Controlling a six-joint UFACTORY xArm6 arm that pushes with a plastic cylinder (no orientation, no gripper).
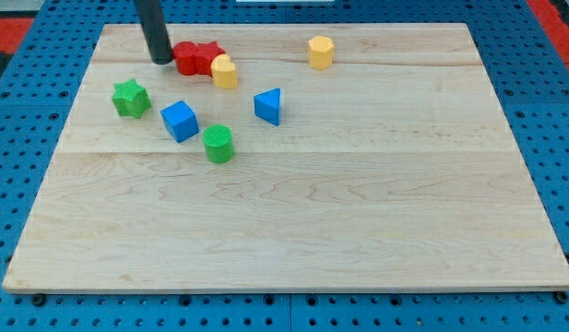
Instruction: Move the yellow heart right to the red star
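The yellow heart (pixel 225 71) lies near the view's top left on the wooden board, touching the right side of a red cluster. That cluster looks like two red blocks pressed together: a round-ish one (pixel 187 58) on the left and the red star (pixel 208 55) on the right. My tip (pixel 161 61) stands just left of the red cluster, close to it or touching it.
A green star (pixel 131 98), a blue cube (pixel 180 121), a green cylinder (pixel 219 144) and a blue triangular block (pixel 268 106) lie below the cluster. A yellow hexagonal block (pixel 321 52) sits toward the top middle. The board (pixel 312 231) rests on a blue pegboard.
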